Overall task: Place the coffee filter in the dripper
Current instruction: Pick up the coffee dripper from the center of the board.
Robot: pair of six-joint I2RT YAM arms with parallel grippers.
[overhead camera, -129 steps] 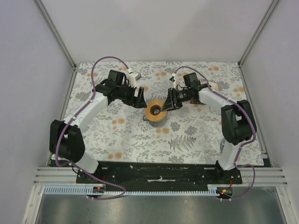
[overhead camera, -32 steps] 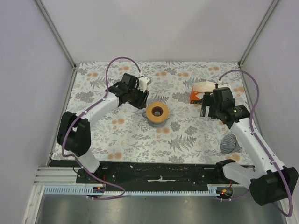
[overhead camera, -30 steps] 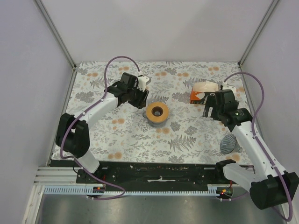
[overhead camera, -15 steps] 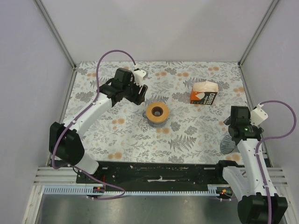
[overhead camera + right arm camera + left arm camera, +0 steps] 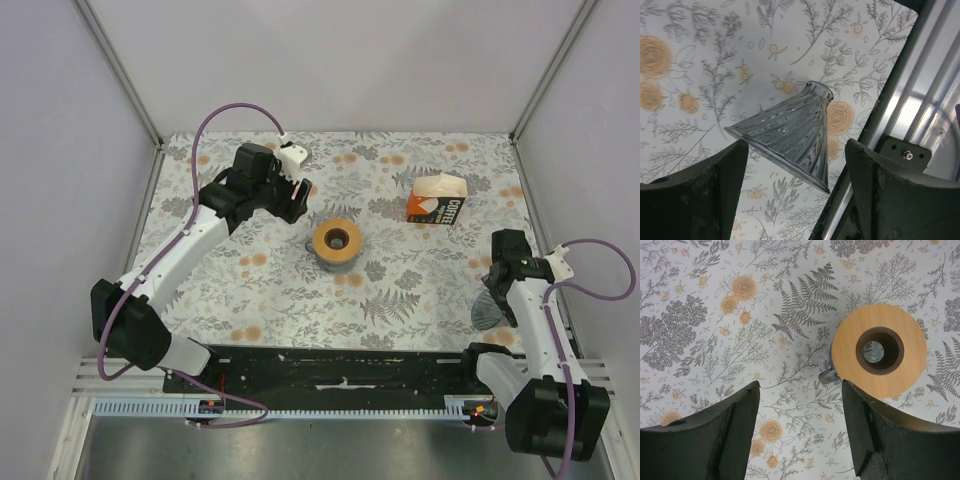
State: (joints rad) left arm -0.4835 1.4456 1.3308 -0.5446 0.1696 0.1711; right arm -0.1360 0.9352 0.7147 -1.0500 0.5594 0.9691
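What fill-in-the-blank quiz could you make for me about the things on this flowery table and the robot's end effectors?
1. The dripper lies tipped over on its ___.
2. The tan ring has a dark round ___ in its middle.
3. The right end effector hovers over the dripper with its jaws ___.

Missing words: side; hole; open.

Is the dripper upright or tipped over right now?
Tipped over. In the right wrist view the dripper lies on its side, wide rim facing sideways.
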